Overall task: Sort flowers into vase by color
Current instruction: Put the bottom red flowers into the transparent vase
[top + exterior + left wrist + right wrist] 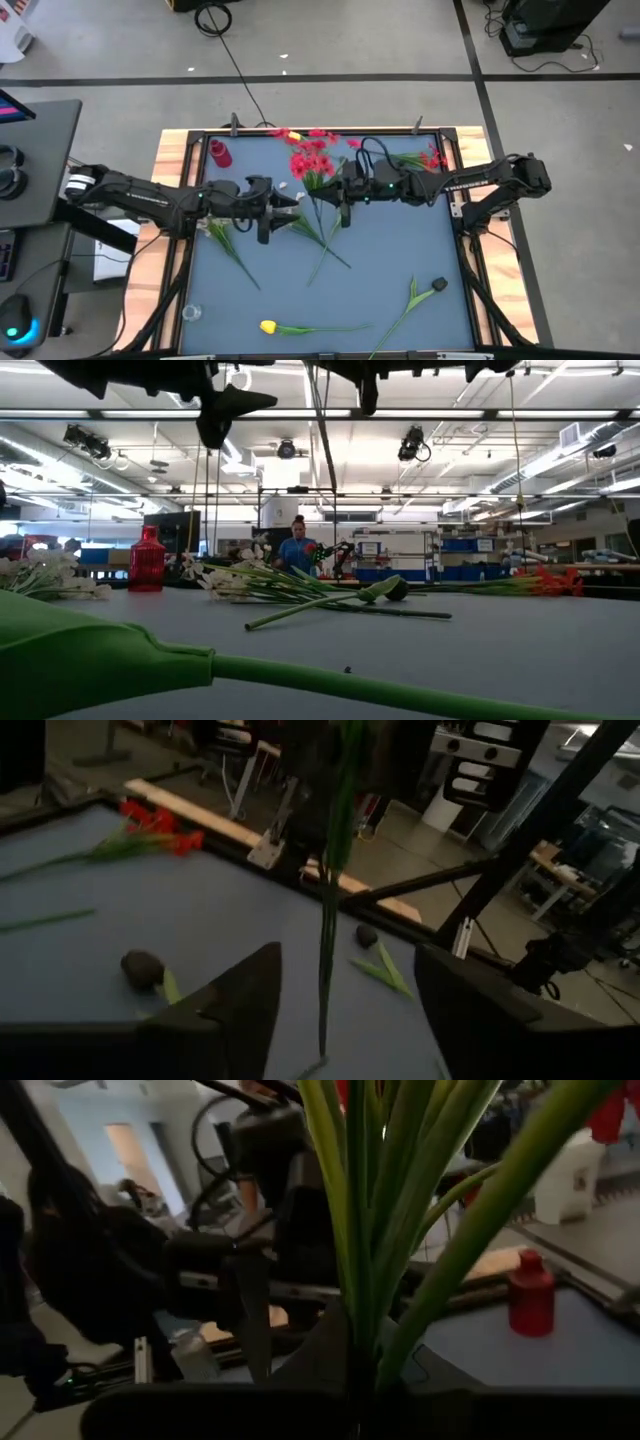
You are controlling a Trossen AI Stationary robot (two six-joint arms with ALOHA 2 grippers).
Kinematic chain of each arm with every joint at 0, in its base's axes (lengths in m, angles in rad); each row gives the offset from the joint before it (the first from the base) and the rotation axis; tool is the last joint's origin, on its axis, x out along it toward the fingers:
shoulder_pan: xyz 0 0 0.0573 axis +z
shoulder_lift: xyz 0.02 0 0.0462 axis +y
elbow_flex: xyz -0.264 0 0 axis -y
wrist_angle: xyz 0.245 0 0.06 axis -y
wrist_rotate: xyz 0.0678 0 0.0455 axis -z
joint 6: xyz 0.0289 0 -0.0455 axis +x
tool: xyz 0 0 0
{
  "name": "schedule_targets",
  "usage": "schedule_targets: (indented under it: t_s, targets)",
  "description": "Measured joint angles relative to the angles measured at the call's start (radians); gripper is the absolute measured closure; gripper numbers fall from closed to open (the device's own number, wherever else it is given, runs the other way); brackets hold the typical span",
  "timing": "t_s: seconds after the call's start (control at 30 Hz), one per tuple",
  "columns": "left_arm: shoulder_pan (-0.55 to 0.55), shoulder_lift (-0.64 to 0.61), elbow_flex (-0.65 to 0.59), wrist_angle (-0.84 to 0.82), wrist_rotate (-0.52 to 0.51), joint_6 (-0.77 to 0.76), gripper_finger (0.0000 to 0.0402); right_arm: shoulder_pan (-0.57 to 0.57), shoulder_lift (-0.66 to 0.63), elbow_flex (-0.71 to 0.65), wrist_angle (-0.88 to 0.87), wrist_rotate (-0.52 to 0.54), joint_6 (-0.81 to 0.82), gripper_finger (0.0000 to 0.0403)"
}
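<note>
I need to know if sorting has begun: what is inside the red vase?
No stem rises from the red vase at the table's far left corner. Its interior is not visible. The right gripper holds the red flowers aloft; the left gripper is open beside them.

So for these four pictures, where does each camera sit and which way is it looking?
High view: overhead, straight down on the table; both arms show, the left gripper open.
Low view: table height, level across toward the room; arms hang from above.
Left wrist view: on the left arm, facing a hanging green stem between its own fingers.
Right wrist view: on the right arm, stems clamped up close in the right gripper.
Shared: the red vase shows in high, low and right wrist views.
</note>
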Motion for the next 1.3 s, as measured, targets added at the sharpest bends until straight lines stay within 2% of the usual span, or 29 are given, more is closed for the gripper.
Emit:
schedule_targets:
  t_s: [0.1,0.27,0.47,0.63,0.8,1.0,1.3]
  targets:
    - [0.016,0.026,0.000,0.073,-0.003,0.003,0.0137,-0.011,0.000,0.000,0.010,-0.029,-0.006,0.0380]
    - [0.042,0.054,0.007,0.159,-0.003,0.004,0.0138,-0.014,0.000,0.000,0.021,-0.049,-0.036,0.0379]
    - [0.053,0.114,0.102,0.132,0.046,0.086,0.0152,-0.016,-0.001,0.005,0.050,-0.015,-0.043,0.0379]
    - [0.053,0.131,0.167,-0.003,0.052,0.102,0.0154,-0.028,0.013,0.110,0.016,-0.014,-0.113,0.0379]
    - [0.052,0.090,0.174,-0.051,0.052,0.102,0.0154,-0.052,0.098,0.260,-0.143,-0.099,-0.161,0.0379]
    - [0.062,-0.018,0.174,-0.211,0.035,0.058,0.0160,-0.045,0.214,0.386,-0.126,-0.180,-0.158,0.0379]
    - [0.020,-0.183,0.174,-0.386,0.043,0.072,0.0231,-0.025,0.352,0.540,-0.118,-0.208,-0.155,0.0379]
